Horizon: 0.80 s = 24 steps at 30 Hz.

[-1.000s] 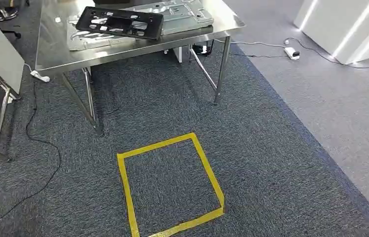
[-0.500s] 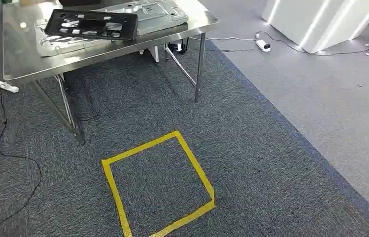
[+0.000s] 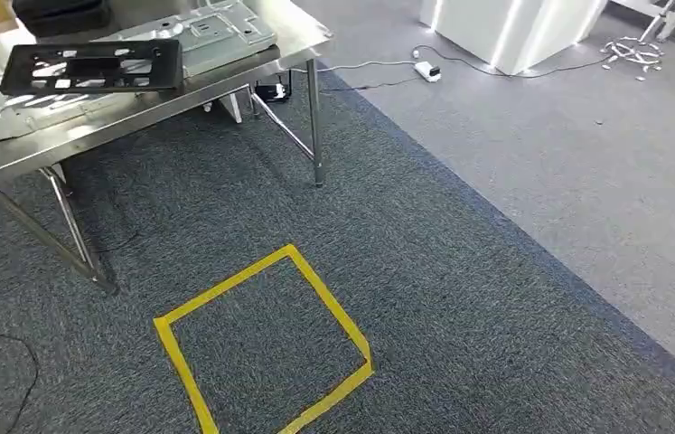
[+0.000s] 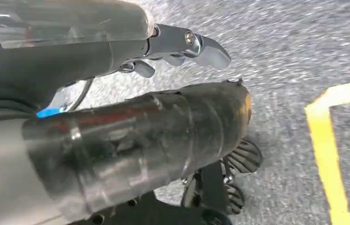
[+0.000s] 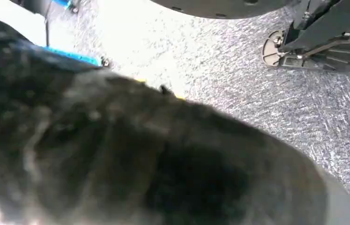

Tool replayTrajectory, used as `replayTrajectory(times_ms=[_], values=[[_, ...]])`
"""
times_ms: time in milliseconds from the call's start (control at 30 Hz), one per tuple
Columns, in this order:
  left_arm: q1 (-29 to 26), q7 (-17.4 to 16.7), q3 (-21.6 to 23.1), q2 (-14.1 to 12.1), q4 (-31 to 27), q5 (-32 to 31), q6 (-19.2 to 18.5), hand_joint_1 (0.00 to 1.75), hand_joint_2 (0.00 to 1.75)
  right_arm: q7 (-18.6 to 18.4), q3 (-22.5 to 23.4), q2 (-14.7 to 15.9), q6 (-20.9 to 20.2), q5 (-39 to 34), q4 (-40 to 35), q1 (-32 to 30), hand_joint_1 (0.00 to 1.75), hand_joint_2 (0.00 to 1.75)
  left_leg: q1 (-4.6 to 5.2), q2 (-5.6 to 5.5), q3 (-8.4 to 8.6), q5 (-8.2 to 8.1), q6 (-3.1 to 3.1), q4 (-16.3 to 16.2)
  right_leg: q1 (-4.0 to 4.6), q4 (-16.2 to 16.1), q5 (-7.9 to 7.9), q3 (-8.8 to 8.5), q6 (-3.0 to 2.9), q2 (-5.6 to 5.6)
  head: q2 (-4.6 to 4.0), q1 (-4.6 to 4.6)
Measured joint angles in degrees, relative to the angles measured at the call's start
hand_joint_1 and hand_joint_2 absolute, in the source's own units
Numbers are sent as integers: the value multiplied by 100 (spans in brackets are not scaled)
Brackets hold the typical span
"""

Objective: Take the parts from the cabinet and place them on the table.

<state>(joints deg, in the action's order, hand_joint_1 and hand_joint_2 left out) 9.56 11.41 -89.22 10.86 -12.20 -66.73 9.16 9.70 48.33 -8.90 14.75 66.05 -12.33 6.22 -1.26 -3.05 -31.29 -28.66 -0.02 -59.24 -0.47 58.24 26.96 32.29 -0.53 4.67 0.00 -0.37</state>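
The steel table (image 3: pixel 135 117) is cut off at the head view's left and top edges, so only its near corner and some legs show. On it lie the parts: a pale sheet-metal panel (image 3: pixel 216 36), stamped and ribbed, runs off the top edge, and a second flat metal sheet (image 3: pixel 35 108) lies beside it, mostly hidden under a black frame (image 3: pixel 89 65) with rows of slots, which rests across both. A dark object at the table's far edge is too cropped to name. On the carpet in front of the table is a yellow tape square (image 3: pixel 261 344), its near side cut off.

The left hand (image 4: pixel 182 44) shows in its wrist view, fingers curled with nothing in them. The right hand (image 5: pixel 116 154) is a dark blur in its wrist view; I cannot tell how its fingers lie.
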Motion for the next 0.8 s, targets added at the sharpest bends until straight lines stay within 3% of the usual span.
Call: replayTrajectory(times_ms=[33, 133, 167, 200, 233, 300, 333, 367, 400, 467, 500, 533, 633, 667, 700, 733, 767, 800], values=[[3, 0, 0, 2, 0, 7, -4, 0, 0, 0, 0, 0, 0, 0, 0, 13, 0, 0, 27, -63, 6, -38, 17, 62, 32, 63, 18, 40, 36, 45, 0, -4], [31, 0, 0, 0, 0, 7, -15, 0, 0, 2, 0, -2, 0, -2, 0, -9, 0, 0, 61, 70, 9, -16, 122, 35, -5, 8, -28, 74, 145, 156, 0, -2], [27, 0, 0, 11, 0, 13, -18, 0, 0, 2, 0, 2, 2, 0, 0, -13, 0, 0, 19, 133, 23, 26, 183, 110, 5, 34, -15, 85, 174, 189, 0, -6], [30, 0, 0, 7, 0, 9, -22, 0, 0, 2, 0, 2, 2, 0, 0, -16, 0, 0, 16, 195, 46, 46, 215, 134, 15, 143, 66, 118, 187, -63, 0, 5], [31, 0, 0, 7, 0, 9, -37, 0, 0, -2, 0, 2, -2, -2, 0, -14, 0, 0, 18, 244, 47, 45, 257, 146, 20, 408, 250, 247, 205, -255, 0, 11], [7, 0, 0, 7, 0, 13, -74, 0, 0, -4, 0, 2, -4, -2, 0, 5, 0, 0, 46, 379, 40, 31, 280, 138, 0, 1268, 674, 675, 247, -397, 0, 7], [6, 0, 0, 7, 0, 13, -76, 0, 0, -7, 0, 0, -7, -2, 0, 3, 0, 0, 57, 462, 40, 18, 292, 133, -12, 1670, 801, 876, 262, -414, 0, 9], [7, 0, 0, 7, 0, 13, -77, 0, 0, -7, 0, 2, -13, 0, 0, -2, 0, 0, 63, 528, 44, 8, 290, 127, -23, 1788, 769, 940, 265, -424, 0, 7], [9, 0, 0, 7, 0, 13, -77, 0, 0, -9, 0, 2, -20, 0, 0, -8, 0, 0, 66, 593, 54, -8, 287, 122, -25, 1609, 602, 852, 260, -442, 0, 9], [14, 0, 0, 11, 0, 13, -76, 0, 0, -11, 2, 2, -22, 4, 0, -11, 0, 0, 71, 704, 100, -43, 264, 118, -14, 645, 109, 345, 205, -546, 0, 9], [15, 2, 0, 18, 0, 13, -77, 0, 0, -11, 2, 2, -28, 7, 0, -5, 0, 0, 75, 752, 132, -63, 245, 120, 23, 151, -56, 72, 148, -760, 0, 7], [14, 4, 0, 22, 0, 13, -79, 0, 0, -11, 2, 2, -37, 9, 0, 16, 0, 0, 107, 801, 144, -86, 211, 113, 85, 60, 26, 34, 114, -891, 0, 5], [39, 7, 0, 28, 0, 13, -77, 0, 0, -11, 4, 2, -44, 9, 0, 8, 0, 0, 89, 948, 187, -95, 131, 154, 112, 30, -5, 79, 64, -715, 0, 7], [53, 7, 0, 35, 0, 13, -77, 0, 0, -11, 7, 4, -44, 9, 0, -1, 0, 0, 109, 1003, 230, -104, 92, 173, 100, -39, -35, 60, 20, -645, 0, 7], [58, 7, 2, 31, 0, 13, -77, 0, 0, -11, 9, 2, -44, 15, 0, -5, 0, 0, 75, 846, 214, -172, 60, 121, 22, -110, -83, -9, -13, -603, 0, 7], [55, 11, 2, 28, 0, 13, -77, 0, 0, -11, 9, 2, -50, 20, 0, 1, 0, 0, 71, 545, 117, -332, 40, -108, 17, -141, -101, -21, -53, -544, 0, 9], [51, 9, 2, 28, 0, 13, -79, 0, 0, -11, 11, 2, -52, 22, 0, 15, 0, 0, 65, 413, -75, -554, 31, -500, 22, -144, -103, -12, -63, -499, 0, 2], [38, 9, 2, 28, 0, 15, -77, 0, 0, -11, 11, 0, -59, 26, 0, 23, 0, 0, 61, 358, -309, -771, 19, -988, 26, -139, -100, -10, -68, -430, 0, 2]])
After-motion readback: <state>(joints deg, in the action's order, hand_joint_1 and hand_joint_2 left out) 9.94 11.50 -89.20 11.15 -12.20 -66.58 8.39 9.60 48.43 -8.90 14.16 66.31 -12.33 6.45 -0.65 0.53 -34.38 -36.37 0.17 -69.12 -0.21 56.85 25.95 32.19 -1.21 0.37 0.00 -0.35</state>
